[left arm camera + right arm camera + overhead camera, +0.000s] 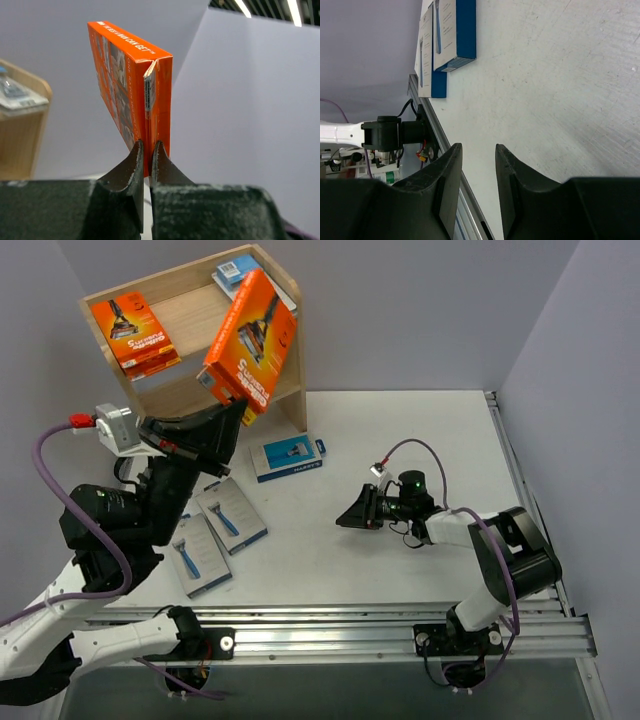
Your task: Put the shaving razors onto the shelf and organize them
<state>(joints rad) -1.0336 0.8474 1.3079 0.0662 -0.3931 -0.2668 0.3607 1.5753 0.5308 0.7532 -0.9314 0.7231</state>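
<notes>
My left gripper [234, 406] is shut on the lower edge of a bright orange razor box [250, 338] and holds it tilted in the air in front of the wooden shelf [290, 300]. In the left wrist view the box [131, 85] stands edge-on above the closed jaws [148, 150]. Another orange box [135, 332] leans on the shelf's left side, and a blue pack [238, 270] lies at its top right. Two grey-and-blue boxes [232, 515] [198, 555] and a blue-framed pack [288, 457] lie on the table. My right gripper [345, 520] hovers low, open and empty.
The right wrist view looks along the white table [545, 75] toward the two grey-and-blue boxes [452, 30] and the metal rail [435, 125] at the near edge. Grey walls enclose the table behind and to the right. A corner of the shelf [20, 130] shows left of the held box.
</notes>
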